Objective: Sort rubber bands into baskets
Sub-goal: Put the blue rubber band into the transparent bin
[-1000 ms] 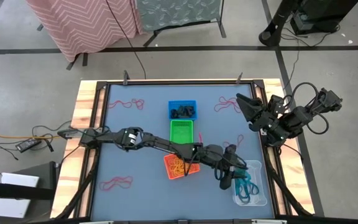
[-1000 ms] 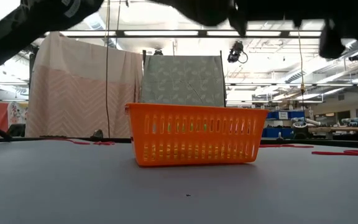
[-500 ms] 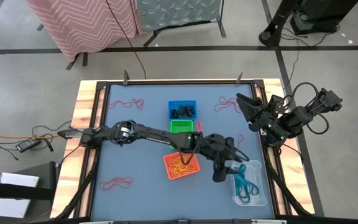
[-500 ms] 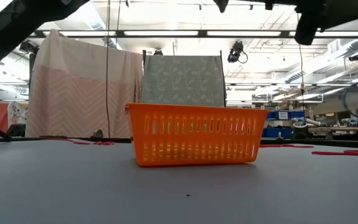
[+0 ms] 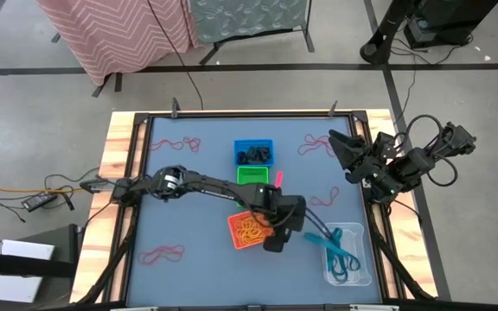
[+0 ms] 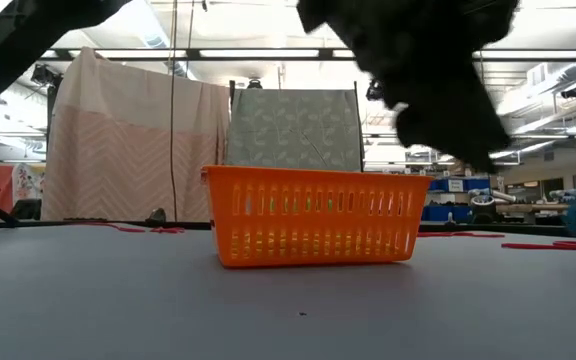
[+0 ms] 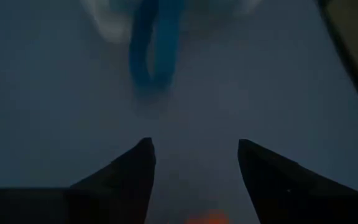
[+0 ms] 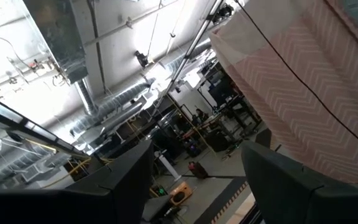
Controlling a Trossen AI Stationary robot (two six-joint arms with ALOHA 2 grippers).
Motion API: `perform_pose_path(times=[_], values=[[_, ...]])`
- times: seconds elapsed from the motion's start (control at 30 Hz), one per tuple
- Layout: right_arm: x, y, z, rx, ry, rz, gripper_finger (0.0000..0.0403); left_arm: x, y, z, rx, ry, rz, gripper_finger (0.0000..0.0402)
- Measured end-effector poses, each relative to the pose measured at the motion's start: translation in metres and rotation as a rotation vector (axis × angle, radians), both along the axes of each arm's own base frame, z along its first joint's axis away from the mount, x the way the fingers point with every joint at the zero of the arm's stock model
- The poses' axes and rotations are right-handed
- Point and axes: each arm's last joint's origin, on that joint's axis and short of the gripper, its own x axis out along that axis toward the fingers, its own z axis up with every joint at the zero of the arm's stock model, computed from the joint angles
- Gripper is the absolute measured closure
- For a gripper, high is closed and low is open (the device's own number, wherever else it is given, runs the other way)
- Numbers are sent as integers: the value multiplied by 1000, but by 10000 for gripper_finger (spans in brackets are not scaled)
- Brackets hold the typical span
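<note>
My left gripper [image 5: 277, 240] hangs open and empty just to the right of the orange basket [image 5: 249, 230], which holds yellow-orange rubber bands. In the left wrist view its fingers [image 7: 129, 177] stand apart above bare table. A teal rubber band [image 5: 316, 233] lies ahead of it, stretching toward the clear tub [image 5: 360, 275], which holds more teal bands [image 5: 342, 257]. The blue basket [image 5: 254, 153] holds black bands. The green basket [image 5: 252, 175] stands between the blue and orange ones. My right gripper [image 5: 346, 149] waits open at the table's right edge, pointing roughly level.
Red rubber bands lie loose on the table at the far left [image 5: 180, 143], far right [image 5: 318, 144], near left [image 5: 161, 254] and right of centre [image 5: 325, 199]. A raised black frame [image 5: 121, 173] borders the table.
My left gripper has gone from above the clear tub toward the table's left, ending just to the right of the orange basket. A teal band now shows stretched on the table between the gripper and the tub.
</note>
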Motion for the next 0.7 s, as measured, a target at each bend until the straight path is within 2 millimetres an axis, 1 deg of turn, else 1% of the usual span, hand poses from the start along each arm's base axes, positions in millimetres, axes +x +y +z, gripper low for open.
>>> perform_pose_path(times=[0.1, 0.17, 0.27, 0.5, 0.6, 0.7], values=[[0, 0, 0, 1, -1, 1, 147, 8, -9, -13, -19, -126, 36, 173], [0, 1, 0, 2, -1, 4, 147, 12, -14, -20, -2, -218, 67, 173], [0, 1, 0, 3, -2, 5, 147, 13, -21, -30, 19, -321, 58, 173], [0, 1, 0, 4, -1, 3, 147, 6, -38, -54, 34, -418, 1, 173], [0, 1, 0, 3, -1, 3, 147, 0, -44, -67, 33, -418, -14, 173], [0, 1, 0, 1, 4, 3, 147, -2, -48, -70, 29, -430, -19, 173]])
